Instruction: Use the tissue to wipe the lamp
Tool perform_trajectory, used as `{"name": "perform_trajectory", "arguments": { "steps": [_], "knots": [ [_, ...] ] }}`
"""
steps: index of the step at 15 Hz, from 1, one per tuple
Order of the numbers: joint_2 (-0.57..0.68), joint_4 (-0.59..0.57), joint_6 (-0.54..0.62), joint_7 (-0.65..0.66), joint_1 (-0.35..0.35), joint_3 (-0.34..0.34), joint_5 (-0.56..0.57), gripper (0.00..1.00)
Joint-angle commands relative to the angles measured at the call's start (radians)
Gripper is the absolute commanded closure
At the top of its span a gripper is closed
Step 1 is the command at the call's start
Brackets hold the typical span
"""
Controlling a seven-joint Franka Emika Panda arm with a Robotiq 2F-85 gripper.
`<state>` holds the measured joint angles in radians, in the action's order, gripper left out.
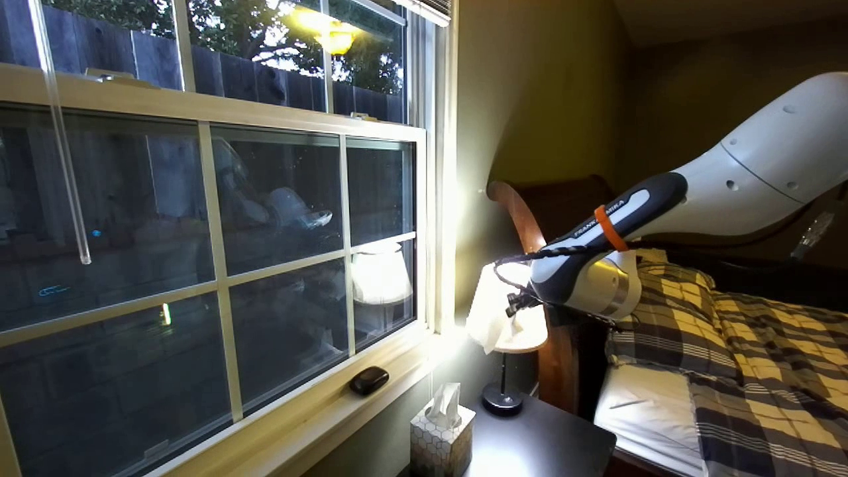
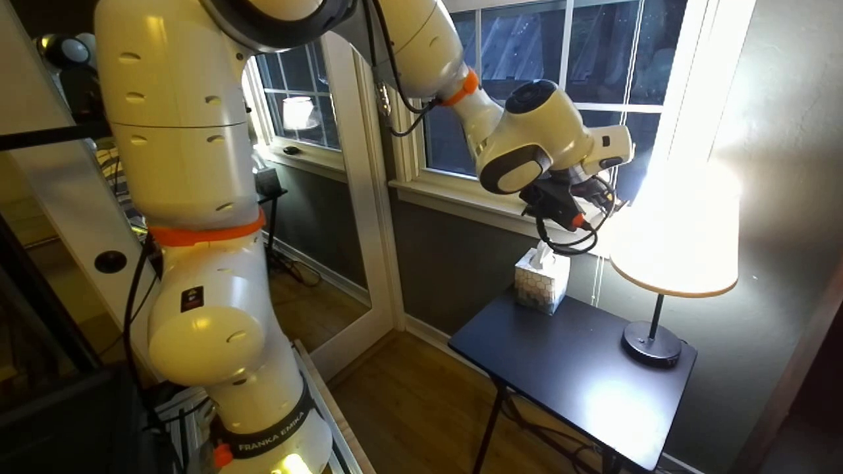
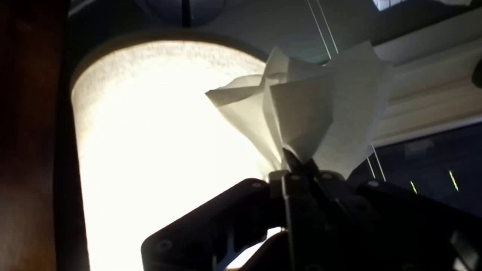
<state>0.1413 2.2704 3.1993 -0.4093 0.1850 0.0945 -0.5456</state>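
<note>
The lamp (image 1: 491,283) glows brightly, its cream-white shade upright on a thin dark stem and round base in both exterior views. In the wrist view the lampshade (image 3: 150,135) fills the left half, washed out by its own light. A crumpled white tissue (image 3: 301,113) fans out from the tips of my gripper (image 3: 301,165), whose dark jaws are closed on its gathered end. The tissue overlaps the shade's right edge there; whether it touches I cannot tell. In an exterior view my gripper (image 2: 618,205) is beside the shade's window side, at about mid-height.
A patterned tissue box (image 2: 541,283) with a sheet sticking out stands on the dark side table (image 2: 560,355), near the lamp base (image 2: 652,343). Beside them run the windowsill (image 1: 311,414), bearing a small black object (image 1: 369,380), and a wooden headboard (image 1: 520,215). The bed (image 1: 762,358) lies beyond.
</note>
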Motion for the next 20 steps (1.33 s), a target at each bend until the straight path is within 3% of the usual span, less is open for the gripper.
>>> {"name": "perform_trajectory", "arguments": {
  "steps": [1,4,6,9,11,12,16,20],
  "knots": [
    [0.018,-0.062,0.110,-0.135,0.111,0.170,-0.076,1.00],
    [0.065,-0.111,0.218,-0.130,0.218,0.315,0.014,1.00],
    [0.102,-0.109,0.320,-0.083,0.280,0.369,0.106,1.00],
    [0.145,-0.075,0.408,-0.037,0.334,0.373,0.183,1.00],
    [0.167,-0.062,0.435,-0.048,0.345,0.346,0.171,1.00],
    [0.157,-0.046,0.430,0.085,0.198,0.148,0.271,1.00],
    [0.181,-0.034,0.415,0.207,0.085,-0.040,0.376,1.00],
    [0.198,-0.028,0.410,0.269,0.024,-0.125,0.436,1.00]
  ]
}}
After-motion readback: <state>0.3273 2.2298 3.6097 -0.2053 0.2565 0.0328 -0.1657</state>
